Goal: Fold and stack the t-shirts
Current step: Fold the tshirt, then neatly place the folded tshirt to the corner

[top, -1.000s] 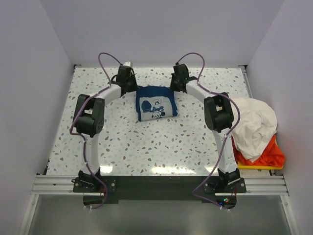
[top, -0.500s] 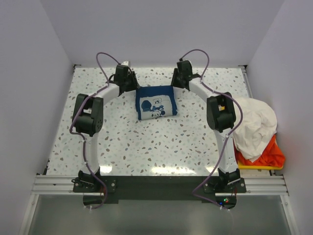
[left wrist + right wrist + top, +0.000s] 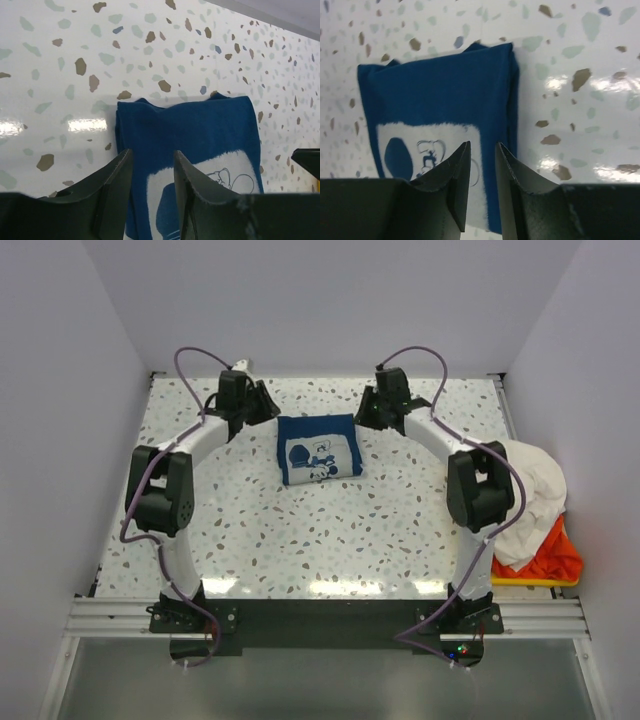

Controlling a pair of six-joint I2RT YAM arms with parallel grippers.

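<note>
Both pairs of jaws are hovering slightly apart and empty beside the folded navy shirt (image 3: 318, 448). In sweeping right toward the white shirt (image 3: 525, 490), one could be snagging that fold open.

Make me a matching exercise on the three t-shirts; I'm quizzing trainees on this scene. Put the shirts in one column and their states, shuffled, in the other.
Things:
1. navy t-shirt
2. cream-white t-shirt
3. orange-red t-shirt

States:
A. crumpled, lying over another shirt at the right
B. mostly buried under another shirt
C. folded flat, lying on its own

Pairs: 1-C, 2-A, 3-B
</note>
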